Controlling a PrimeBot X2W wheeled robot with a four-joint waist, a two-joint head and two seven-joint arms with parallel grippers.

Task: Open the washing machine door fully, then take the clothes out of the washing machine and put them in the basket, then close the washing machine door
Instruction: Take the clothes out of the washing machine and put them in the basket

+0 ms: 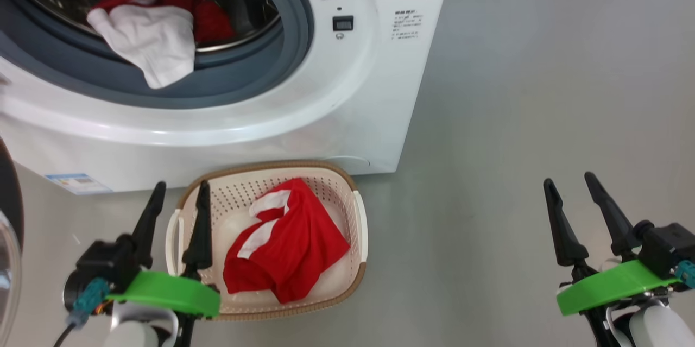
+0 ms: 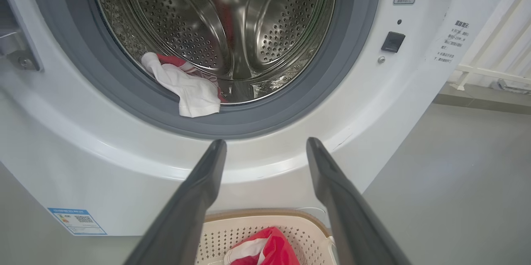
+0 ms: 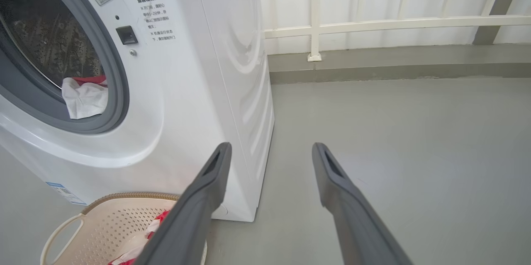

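Note:
The white washing machine (image 1: 347, 119) stands with its drum mouth uncovered. Its black-rimmed door (image 1: 8, 238) is swung out at the far left edge of the head view. Red and white clothes (image 1: 155, 21) lie at the drum's lip, with a white piece (image 2: 191, 93) hanging over the grey gasket. The cream basket (image 1: 355, 216) sits on the floor before the machine and holds a red garment with white stripes (image 1: 285, 241). My left gripper (image 1: 182, 195) is open over the basket's left rim, with nothing between its fingers. My right gripper (image 1: 570, 184) is open over bare floor to the right.
Grey floor (image 1: 543, 92) stretches to the right of the machine. A white railing (image 3: 373, 24) and a low kerb run along the back wall. A blue label sticker (image 1: 79, 183) sits low on the machine's front.

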